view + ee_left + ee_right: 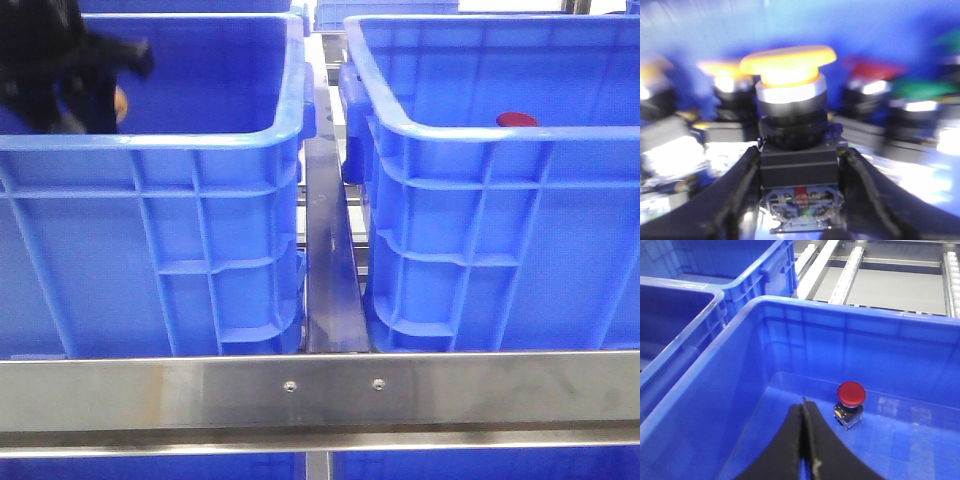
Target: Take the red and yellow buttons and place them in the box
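Note:
In the left wrist view my left gripper (799, 155) is shut on the black body of a yellow button (787, 61), cap upright; the view is blurred. In the front view the left arm (60, 65) hangs over the left blue crate (150, 145), with a bit of yellow (121, 101) beside it. My right gripper (803, 407) is shut and empty, above the right blue box (805, 315). A red button (851, 393) stands on that box's floor just beyond the fingertips, and it also shows in the front view (517, 119). The right gripper is out of the front view.
Behind the held button stand several others: yellow (722, 70), red (872, 70) and green (922, 90). A metal rail (330, 250) runs between the two crates and a steel bar (320, 385) crosses the front. More blue crates (675, 315) sit beside the box, with roller tracks (850, 270) beyond.

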